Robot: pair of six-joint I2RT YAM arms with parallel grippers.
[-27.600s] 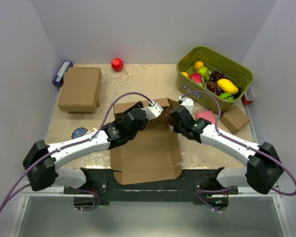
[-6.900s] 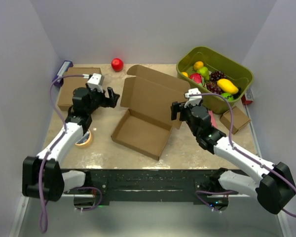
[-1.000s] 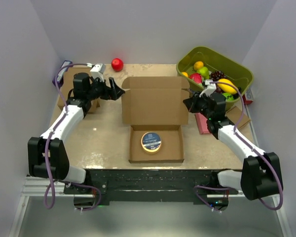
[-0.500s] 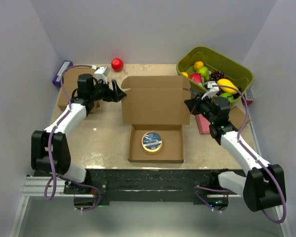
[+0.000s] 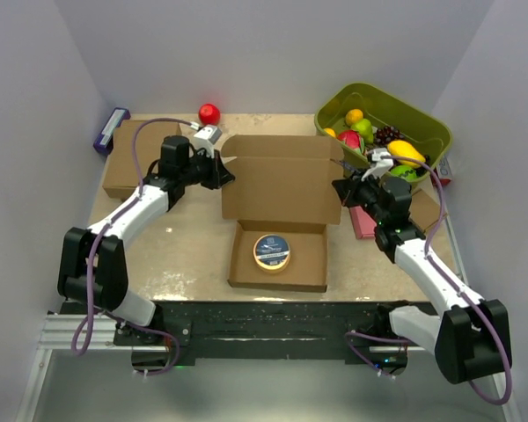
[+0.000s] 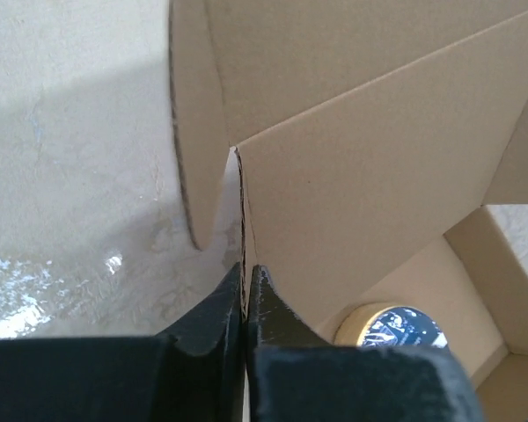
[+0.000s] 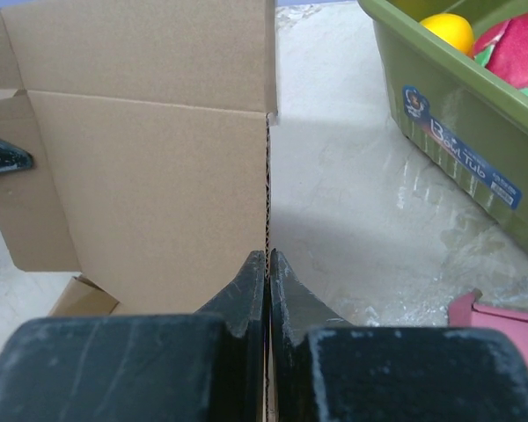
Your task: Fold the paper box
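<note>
Left gripper [image 5: 222, 172] clamped on paper box [image 5: 282, 185] lid's left edge | right gripper [image 5: 341, 189] clamped on its right edge | lid upright between them, long axis left-right, tray toward the bases

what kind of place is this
Probably a robot test cell: two robot arms bolted to a table edge, bare white walls closing it in, props like a cardboard box and a tub of fruit.

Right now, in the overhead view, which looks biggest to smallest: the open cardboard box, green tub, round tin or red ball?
1. paper box, lid included
2. green tub
3. round tin
4. red ball, clearly smallest, though it sits farther from the camera
</note>
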